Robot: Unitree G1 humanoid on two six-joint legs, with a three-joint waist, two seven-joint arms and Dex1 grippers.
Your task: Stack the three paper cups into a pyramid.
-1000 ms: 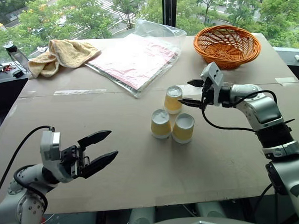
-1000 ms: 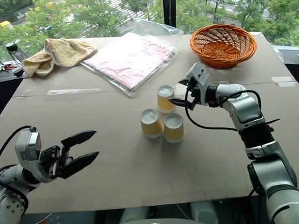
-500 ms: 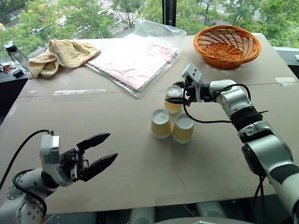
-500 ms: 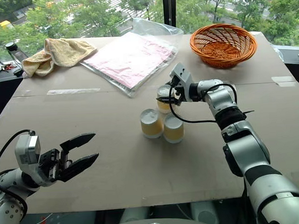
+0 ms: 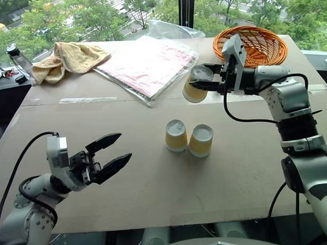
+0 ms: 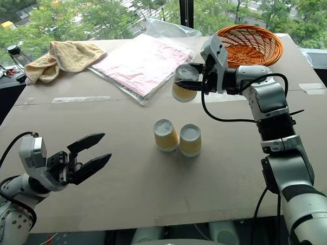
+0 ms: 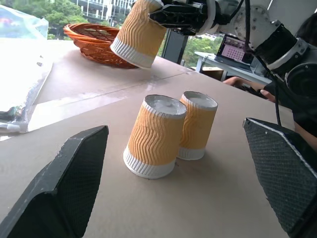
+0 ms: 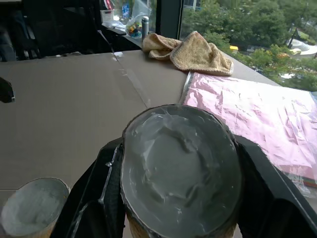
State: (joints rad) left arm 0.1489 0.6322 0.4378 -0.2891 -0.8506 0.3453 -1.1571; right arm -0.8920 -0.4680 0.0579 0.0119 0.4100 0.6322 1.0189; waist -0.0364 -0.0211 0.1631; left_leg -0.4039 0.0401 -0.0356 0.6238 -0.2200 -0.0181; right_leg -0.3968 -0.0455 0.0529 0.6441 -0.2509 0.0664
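The right gripper point(image 5: 205, 84) is clamped on one paper cup point(image 5: 196, 85), holding it in the air above the table point(image 5: 156, 199), base up and tilted, its black fingers pinching near the white base. The held cup hangs between the pink plastic-wrapped sheet point(image 5: 146, 63) and the orange basket point(image 5: 253, 42), above and behind the other two paper cups. Those two cups point(image 5: 176, 135) point(image 5: 200, 140) stand upside down on the cardboard-coloured tabletop, side by side and touching or nearly so, white bases up. In the left wrist view the pair stands close together with the lifted cup point(image 7: 137, 30) in the air behind them.

The left gripper point(image 5: 115, 153) hovers low at the near left of the table with its fingers spread wide and nothing between them, well apart from the cups.

From the right wrist view the held cup's base point(image 8: 181, 166) sits between the gripper's own fingers, and their contact with the ribbed side is hard to make out; one standing cup point(image 8: 32, 208) is cut off at the picture's corner. The basket's near left side is partly hidden behind the right wrist in the eye views.

A yellow towel point(image 5: 68, 59) lies crumpled at the far left corner, and a clear plastic bag point(image 5: 173, 31) sits behind the pink sheet. A strip of tape point(image 5: 80, 100) lies flat on the table.
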